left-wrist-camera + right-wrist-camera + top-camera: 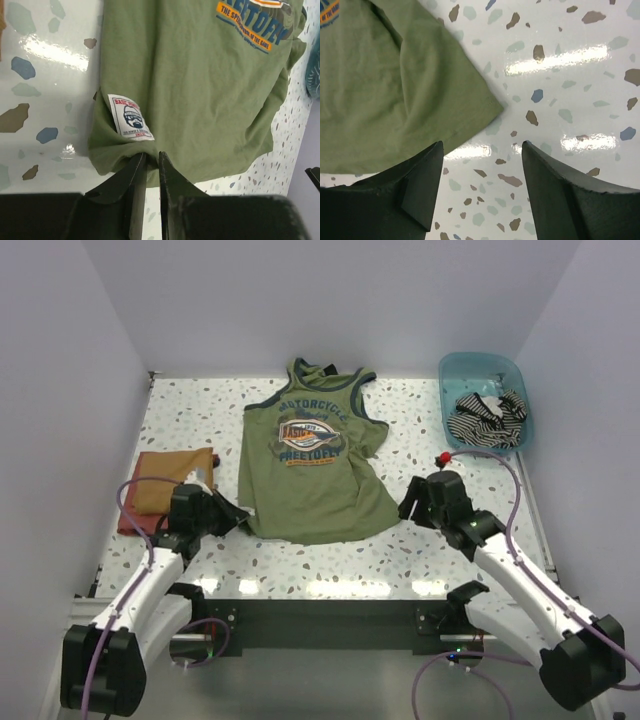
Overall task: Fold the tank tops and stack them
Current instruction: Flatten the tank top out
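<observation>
Olive-green tank top with navy trim and chest print [310, 455] lies flat mid-table, neck far, hem near, so its long axis runs near–far.

Left gripper [151, 156] is at the near-left hem corner. Its fingers are almost together with the hem edge at the slit; cannot tell if it is pinched.

Right gripper [482, 145] has its fingers wide apart with nothing between them, and the near-right hem corner is just left of them.

Black-and-white striped tank top [487, 412] sits crumpled in a blue plastic tub [450, 370], far right.

Judgement: the left arm is better placed.

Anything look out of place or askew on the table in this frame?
The green tank top is not flat: its hem puckers at the left pincer and its right edge is rumpled. The striped top sits crumpled in the blue bin.
</observation>
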`<state>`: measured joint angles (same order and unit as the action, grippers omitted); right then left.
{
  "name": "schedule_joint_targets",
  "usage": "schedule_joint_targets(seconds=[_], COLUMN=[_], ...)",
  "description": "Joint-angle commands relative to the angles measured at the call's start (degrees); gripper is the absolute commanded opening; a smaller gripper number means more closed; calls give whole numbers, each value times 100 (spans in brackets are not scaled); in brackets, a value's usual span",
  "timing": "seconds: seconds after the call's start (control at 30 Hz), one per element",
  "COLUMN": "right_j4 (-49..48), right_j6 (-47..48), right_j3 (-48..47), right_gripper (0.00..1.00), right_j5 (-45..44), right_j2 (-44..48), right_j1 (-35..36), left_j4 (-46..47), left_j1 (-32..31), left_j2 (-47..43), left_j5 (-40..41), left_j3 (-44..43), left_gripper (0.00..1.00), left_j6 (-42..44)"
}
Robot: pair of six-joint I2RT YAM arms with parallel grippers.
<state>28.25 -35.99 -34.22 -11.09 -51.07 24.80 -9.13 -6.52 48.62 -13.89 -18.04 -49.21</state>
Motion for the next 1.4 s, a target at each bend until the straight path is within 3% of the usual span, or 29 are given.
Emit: schedule_joint_targets(seconds=[0.0, 0.07, 0.1, 0.27, 0.47, 0.57, 0.6, 0.63, 0.93, 1.27, 1.37], right_j4=[-46, -425, -530, -890, -1278, -1209, -1086, -954, 804, 832, 743], right_j6=[-172, 56, 144, 347, 285, 180, 162, 162, 575, 698, 663], right_j3=[-243, -322, -383, -691, -648, -665, -691, -700, -1543, -1615, -1553], right_gripper=[67, 64, 56, 50, 46, 18, 4, 0, 0, 0, 0], right_j5=[-394, -237, -105, 2, 72, 125, 38, -50, -965, -552, -438], right_j2=[-165, -788, -1034, -2440, -3005, -3146, -3042, -2936, -1073, -1124, -1212], right_j1=[-10, -19, -62, -150, -291, -326, -361, -396, -1258, -1258, -1258], left_j4=[-685, -914, -1133, -1872, -2401, -2419, -2271, -2191, -1777, -794, -661], left_j1=[-59, -51, -51, -51, -51, -59, -59, -59, -585, -1122, -1403], left_j2=[-107, -142, -151, -142, 129, 314, 341, 350, 947, 1317, 1439], left_j5=[201, 325, 439, 878, 1546, 1574, 1460, 1416, 1187, 19, 8], left_j3=[-620, -937, -1042, -1771, -1905, -1774, -1712, -1659, -1378, -1026, -1052], left_gripper=[21, 31, 32, 33, 30, 22, 20, 19, 29, 41, 44], left_j6=[368, 430, 456, 596, 702, 729, 790, 808, 1089, 1203, 1212])
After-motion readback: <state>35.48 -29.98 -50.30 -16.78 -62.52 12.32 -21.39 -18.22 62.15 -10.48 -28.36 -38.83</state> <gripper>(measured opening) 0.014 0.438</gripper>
